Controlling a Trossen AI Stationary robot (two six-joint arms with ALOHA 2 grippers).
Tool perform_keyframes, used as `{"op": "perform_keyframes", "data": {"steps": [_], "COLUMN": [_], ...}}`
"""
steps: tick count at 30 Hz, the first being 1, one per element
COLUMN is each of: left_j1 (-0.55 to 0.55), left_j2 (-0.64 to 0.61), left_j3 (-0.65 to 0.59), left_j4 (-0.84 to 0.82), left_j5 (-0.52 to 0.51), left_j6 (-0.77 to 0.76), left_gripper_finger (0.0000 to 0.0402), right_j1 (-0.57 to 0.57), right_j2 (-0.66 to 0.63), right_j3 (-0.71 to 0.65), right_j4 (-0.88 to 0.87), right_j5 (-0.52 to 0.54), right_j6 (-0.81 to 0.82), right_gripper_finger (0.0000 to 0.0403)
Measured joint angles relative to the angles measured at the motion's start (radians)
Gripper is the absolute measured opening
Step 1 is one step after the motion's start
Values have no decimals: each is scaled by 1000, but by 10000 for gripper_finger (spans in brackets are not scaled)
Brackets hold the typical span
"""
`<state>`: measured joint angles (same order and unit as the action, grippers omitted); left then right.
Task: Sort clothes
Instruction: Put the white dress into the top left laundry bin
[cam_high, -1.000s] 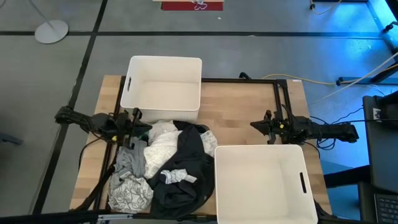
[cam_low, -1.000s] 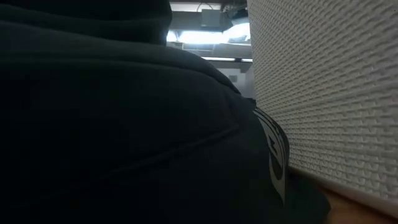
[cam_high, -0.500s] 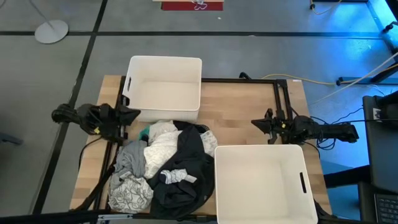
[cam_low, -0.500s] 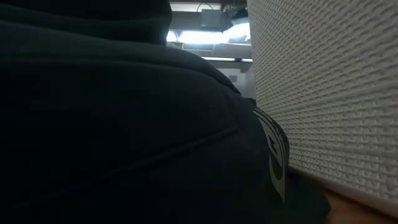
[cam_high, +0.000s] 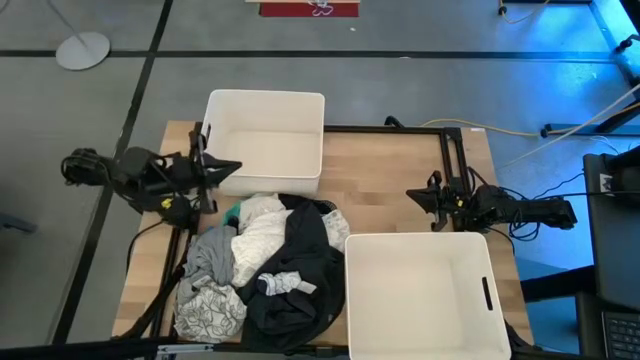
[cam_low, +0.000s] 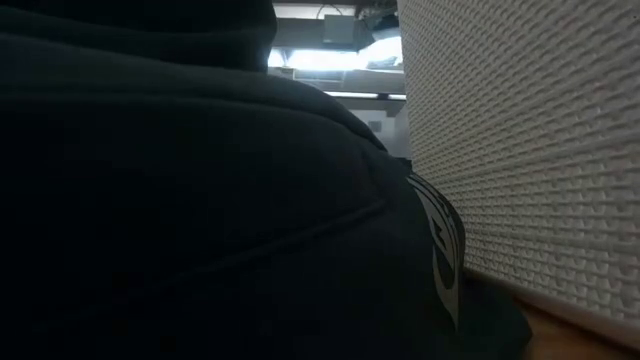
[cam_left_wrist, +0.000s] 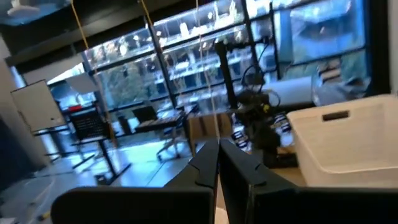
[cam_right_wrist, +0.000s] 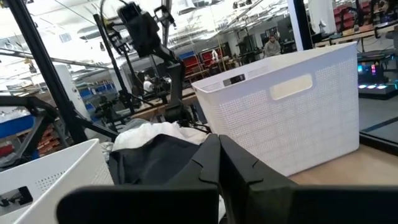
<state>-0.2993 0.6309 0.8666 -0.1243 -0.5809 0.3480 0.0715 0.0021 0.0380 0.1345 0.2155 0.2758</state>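
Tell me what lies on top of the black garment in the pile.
A small white and grey piece lies on the black garment. What is under it is covered.

A robotics lab; glass walls (cam_left_wrist: 205, 43), whiteboard (cam_left_wrist: 34, 106), metal rig frames (cam_right_wrist: 37, 56) beyond the table.

A wooden counter (cam_high: 385, 200) carries two white plastic bins: the far bin (cam_high: 262, 140) stands at its rear left edge, and the near bin (cam_high: 420, 290) sits at its front right corner. Grey floor (cam_high: 420, 90) surrounds it.
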Motion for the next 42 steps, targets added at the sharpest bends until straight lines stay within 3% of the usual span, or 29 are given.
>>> {"op": "perform_keyframes", "data": {"steps": [6,12,18,22,26,30,34,42], "left_j1": [0,0,-20,-29,-26,-7,8,8], "left_j2": [160,287,362,397,435,472,480,479], "left_j3": [206,331,342,311,293,288,288,300], "left_j4": [-142,-335,-613,-688,-669,-629,-615,-534], "left_j5": [-8,-8,4,9,5,-83,-134,-137], "left_j6": [-38,-196,-420,-496,-467,-372,-355,-398], "left_gripper_finger": [5,5,5,5,5,10,46,175], "right_j1": [0,0,0,0,0,0,0,0], "right_j2": [0,0,0,0,0,0,0,0], "right_j3": [0,0,0,0,0,0,0,0], "right_j4": [-4,-8,-66,-87,-79,-84,-84,-84], "right_j5": [2,2,2,2,2,2,2,2], "right_j6": [-1,-3,-15,-20,-23,-23,-23,-50], "right_gripper_finger": [3,3,3,3,3,3,3,3]}}
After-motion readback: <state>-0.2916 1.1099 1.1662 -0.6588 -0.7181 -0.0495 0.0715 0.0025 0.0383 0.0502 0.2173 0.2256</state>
